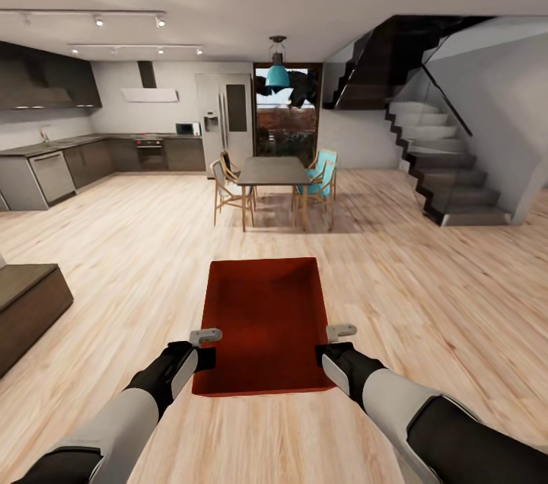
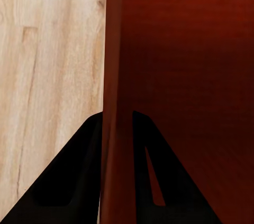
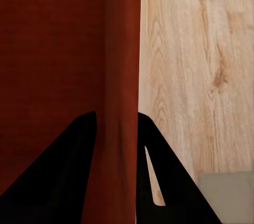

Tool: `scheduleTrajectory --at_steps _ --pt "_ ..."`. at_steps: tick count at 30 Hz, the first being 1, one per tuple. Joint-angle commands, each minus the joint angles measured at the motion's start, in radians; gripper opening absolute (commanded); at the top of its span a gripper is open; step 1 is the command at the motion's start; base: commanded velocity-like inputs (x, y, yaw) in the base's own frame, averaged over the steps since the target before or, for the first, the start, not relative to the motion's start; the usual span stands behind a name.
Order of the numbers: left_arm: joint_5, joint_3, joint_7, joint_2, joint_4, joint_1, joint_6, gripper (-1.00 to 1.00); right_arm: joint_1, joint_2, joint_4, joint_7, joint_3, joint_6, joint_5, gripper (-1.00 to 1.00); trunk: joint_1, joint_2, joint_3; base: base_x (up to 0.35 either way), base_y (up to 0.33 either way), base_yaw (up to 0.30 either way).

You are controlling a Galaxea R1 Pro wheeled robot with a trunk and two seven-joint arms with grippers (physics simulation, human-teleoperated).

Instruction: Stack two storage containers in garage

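Note:
An orange-red open-topped storage container (image 1: 262,316) hangs level above the light wood-plank floor, held between my two arms. My left gripper (image 1: 204,357) is shut on its left wall, and in the left wrist view the black fingers (image 2: 79,171) straddle that wall (image 2: 114,76). On the opposite side my right gripper (image 1: 323,354) is shut on the right wall, and the right wrist view has its dark fingers (image 3: 63,171) clamped on either side of the rim (image 3: 123,65). The container is empty inside.
Ahead stands a dining table (image 1: 272,173) with several chairs. A kitchen counter (image 1: 53,164) runs along the left, a dark staircase (image 1: 438,164) rises at the right, and a low dark cabinet (image 1: 27,305) sits near my left. Open wood floor lies between.

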Motion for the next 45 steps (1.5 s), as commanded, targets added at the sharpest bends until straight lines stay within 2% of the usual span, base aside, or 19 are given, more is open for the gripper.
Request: scheduleTrajectory --at_steps 1,45 --pt "-0.015 0.005 0.013 -0.001 0.000 0.000 0.008 -1.00 -0.001 0.008 -0.005 -0.005 0.007 0.007 0.025 -1.00 0.001 -0.002 -0.002 0.322 0.000 0.000" --pt "-0.016 0.005 0.013 -0.002 0.001 0.000 0.008 -1.00 -0.001 0.008 -0.005 -0.005 0.007 0.007 0.025 -1.00 0.001 -0.002 -0.002 0.322 0.000 0.000"
